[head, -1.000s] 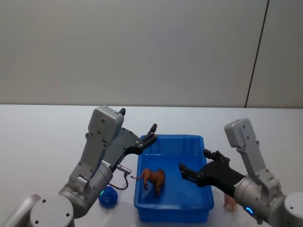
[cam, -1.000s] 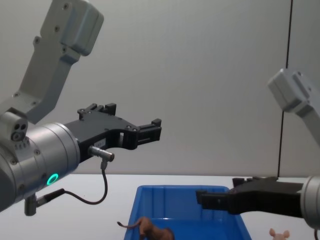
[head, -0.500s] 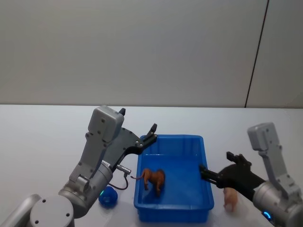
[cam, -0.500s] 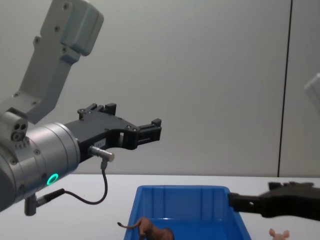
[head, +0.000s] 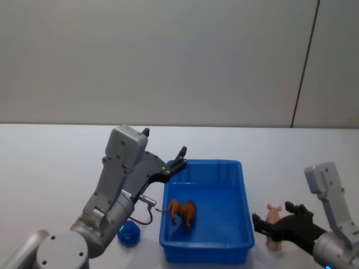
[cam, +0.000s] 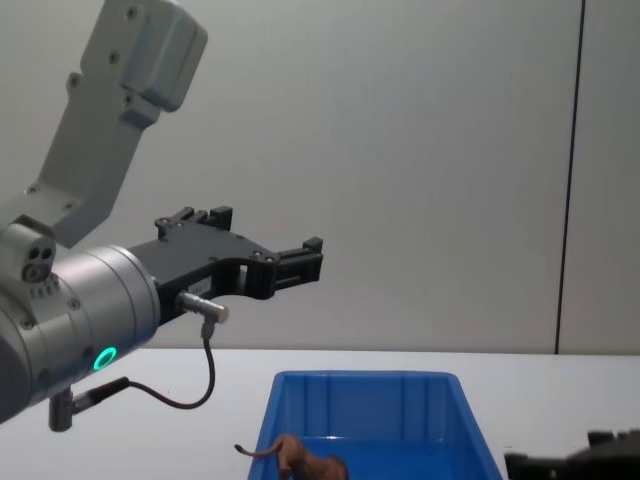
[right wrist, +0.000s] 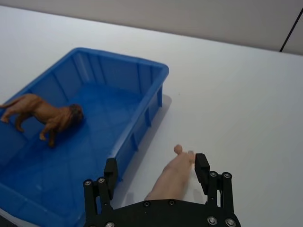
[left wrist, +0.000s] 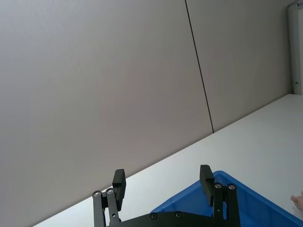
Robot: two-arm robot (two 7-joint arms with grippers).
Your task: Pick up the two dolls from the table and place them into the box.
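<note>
The brown doll (head: 183, 212) stands inside the blue box (head: 235, 165), also seen from my right wrist as brown doll (right wrist: 45, 114) in box (right wrist: 142, 71). The pale pink doll (head: 274, 211) lies on the white table (head: 291, 168) just right of the box. My right gripper (head: 275, 225) is low over it and open. In the right wrist view the pink doll (right wrist: 173, 177) lies between the spread fingers of the right gripper (right wrist: 156, 166), untouched. My left gripper (head: 176, 159) hangs open above the box's far left corner, holding nothing.
A small blue round object (head: 128, 233) sits on the table left of the box, beside my left arm. In the chest view the left gripper (cam: 300, 258) is well above the box rim (cam: 365, 380). A grey wall stands behind the table.
My right gripper moved out from over the box, to the right and down, and now straddles the pink doll. The left arm and brown doll stayed put.
</note>
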